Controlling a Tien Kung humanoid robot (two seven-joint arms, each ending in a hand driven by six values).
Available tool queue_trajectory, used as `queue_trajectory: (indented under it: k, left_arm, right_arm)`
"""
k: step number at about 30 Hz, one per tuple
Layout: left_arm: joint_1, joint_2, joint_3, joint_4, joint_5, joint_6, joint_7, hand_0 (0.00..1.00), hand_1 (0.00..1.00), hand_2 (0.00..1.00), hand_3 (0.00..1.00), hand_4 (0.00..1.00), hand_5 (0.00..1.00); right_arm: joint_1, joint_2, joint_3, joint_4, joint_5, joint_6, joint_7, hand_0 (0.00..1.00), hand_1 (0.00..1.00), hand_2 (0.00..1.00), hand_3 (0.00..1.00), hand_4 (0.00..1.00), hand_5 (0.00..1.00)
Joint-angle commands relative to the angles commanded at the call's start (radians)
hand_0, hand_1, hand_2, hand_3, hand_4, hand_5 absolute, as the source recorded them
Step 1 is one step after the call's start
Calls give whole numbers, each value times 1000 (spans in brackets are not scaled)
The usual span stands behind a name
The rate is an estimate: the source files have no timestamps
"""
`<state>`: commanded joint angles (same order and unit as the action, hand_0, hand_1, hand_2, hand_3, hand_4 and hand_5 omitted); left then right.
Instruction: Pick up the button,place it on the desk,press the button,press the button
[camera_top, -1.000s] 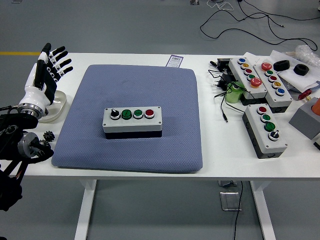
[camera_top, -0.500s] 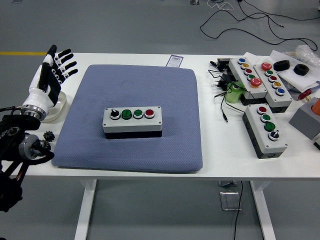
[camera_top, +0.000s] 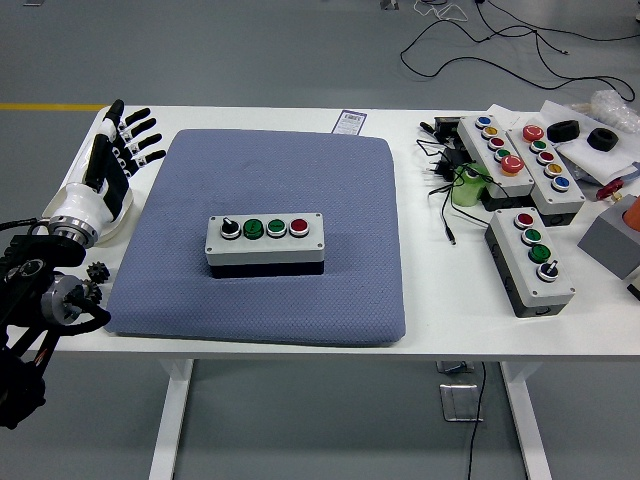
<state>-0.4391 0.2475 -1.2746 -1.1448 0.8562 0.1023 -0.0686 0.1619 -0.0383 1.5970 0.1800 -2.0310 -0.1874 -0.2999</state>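
A grey rectangular button box sits unobstructed on a textured blue mat; similar boxes crowd the tabletop's right. The left hand hovers, fingers spread wide.

The surface is smooth white laminate with a low sheen. On it lies a blue-grey pad of woven cloth, matt, with a fine dotted weave. The button box on the pad has a light grey plastic lid, matt, over a black base; its green and red caps look glossy, ringed in bright metal. The left hand has a glossy white plastic shell and black finger segments with pale joints. Its wrist shows polished metal and black matt parts. The three button boxes at the right share the same grey matt plastic. The floor is smooth grey with a dull shine.
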Motion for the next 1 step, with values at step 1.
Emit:
queue_trajectory:
  k: [1]
  left_arm:
    - [1,0,1,0,3,0,1,723,813,866,851,759,998]
  right_arm:
    - [-2,0,1,0,-2,1,0,673,658,674,624,310,173]
